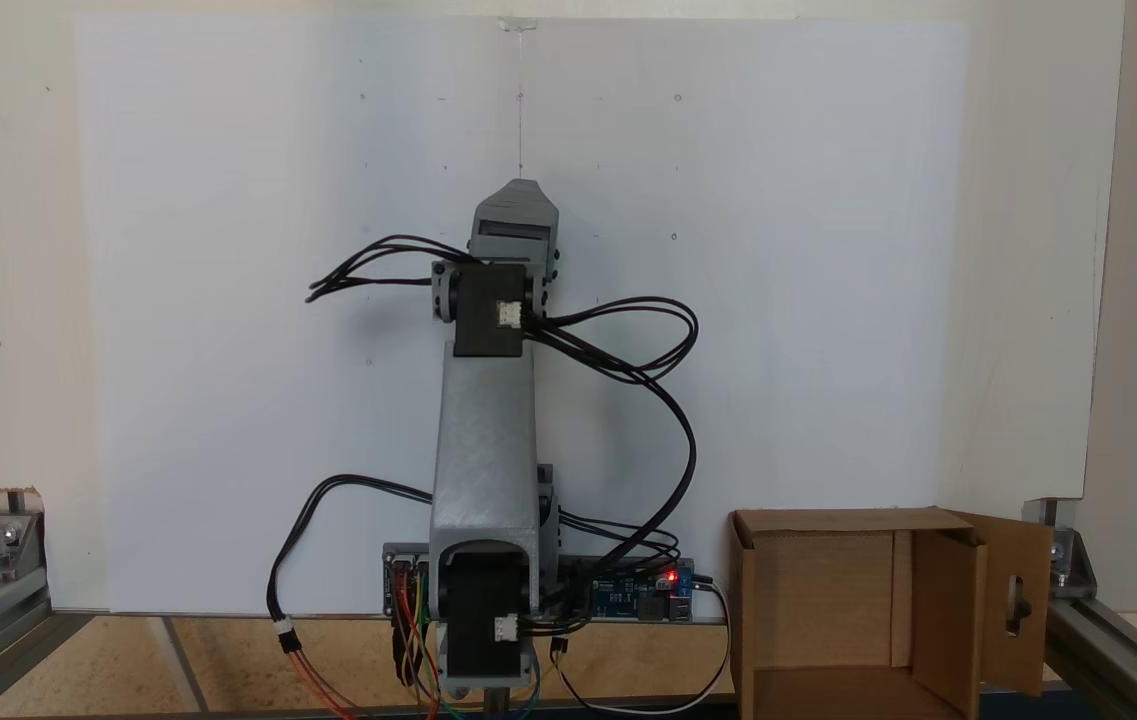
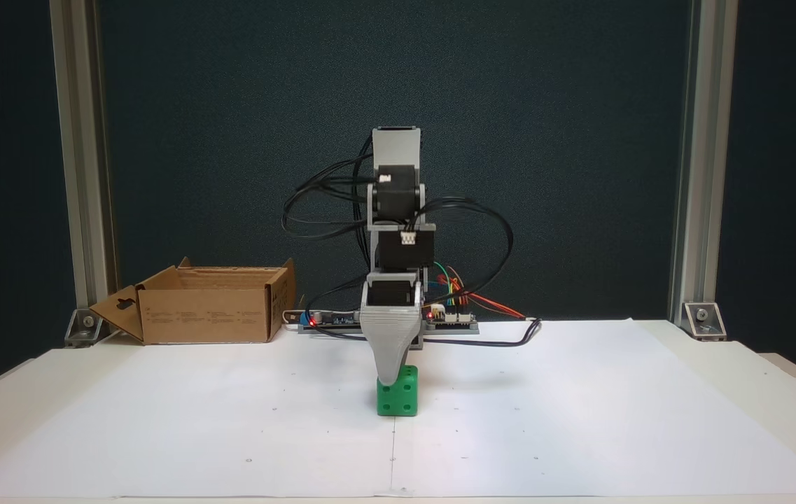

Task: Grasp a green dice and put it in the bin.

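The green dice (image 2: 401,400) sits on the white paper near the middle of the table. The grey tapered gripper (image 2: 389,378) points straight down at it, and its front jaw overlaps the dice's upper left face. Only that one jaw shows, the other lying behind it, so whether it is open or shut on the dice stays unclear. From above, the gripper (image 1: 516,200) covers the dice. The bin, a brown cardboard box with open flaps, stands beside the arm's base: at the left (image 2: 208,315) in one fixed view, at the bottom right (image 1: 948,620) in the other.
White paper (image 2: 580,420) covers the table. Behind the arm's base lie a circuit board (image 2: 447,318) and loose black cables (image 2: 482,238). Aluminium frame posts (image 2: 688,161) rise at the back corners.
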{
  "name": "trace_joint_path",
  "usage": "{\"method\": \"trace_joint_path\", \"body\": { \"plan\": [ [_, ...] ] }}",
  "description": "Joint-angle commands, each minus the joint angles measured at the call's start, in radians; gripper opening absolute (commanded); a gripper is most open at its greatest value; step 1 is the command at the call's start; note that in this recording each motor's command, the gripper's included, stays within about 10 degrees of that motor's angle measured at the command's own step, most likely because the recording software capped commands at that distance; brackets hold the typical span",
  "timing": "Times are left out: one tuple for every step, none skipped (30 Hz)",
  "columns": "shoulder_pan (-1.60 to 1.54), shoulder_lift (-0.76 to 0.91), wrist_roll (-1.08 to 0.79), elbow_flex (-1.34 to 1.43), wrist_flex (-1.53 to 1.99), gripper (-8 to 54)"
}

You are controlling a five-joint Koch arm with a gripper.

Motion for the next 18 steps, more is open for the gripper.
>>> {"method": "trace_joint_path", "body": {
  "plan": [
    [-0.002,0.002,0.037,-0.011,-0.025,42.2],
    [-0.002,0.002,0.037,-0.008,-0.032,42.2],
    [-0.003,-0.003,0.037,-0.008,-0.034,42.2],
    [-0.003,-0.011,0.037,-0.008,-0.037,42.2],
    [-0.005,-0.021,0.037,-0.008,-0.041,42.2],
    [-0.005,-0.026,0.037,-0.008,-0.049,42.2],
    [-0.005,-0.031,0.037,-0.008,-0.055,42.2],
    [-0.006,-0.035,0.037,-0.008,-0.057,42.2],
    [-0.006,-0.041,0.037,-0.008,-0.058,42.2],
    [-0.008,-0.048,0.037,-0.008,-0.061,42.2],
    [-0.008,-0.049,0.037,-0.008,-0.066,42.1],
    [-0.008,-0.051,0.035,-0.008,-0.071,42.1],
    [-0.006,-0.051,0.035,-0.008,-0.078,41.7],
    [-0.005,-0.051,0.035,-0.006,-0.080,41.2],
    [-0.005,-0.051,0.035,-0.005,-0.081,41.2],
    [-0.005,-0.051,0.035,-0.005,-0.081,41.2],
    [-0.005,-0.051,0.035,-0.005,-0.083,41.2],
    [-0.005,-0.052,0.035,-0.005,-0.084,41.2]
  ]
}}
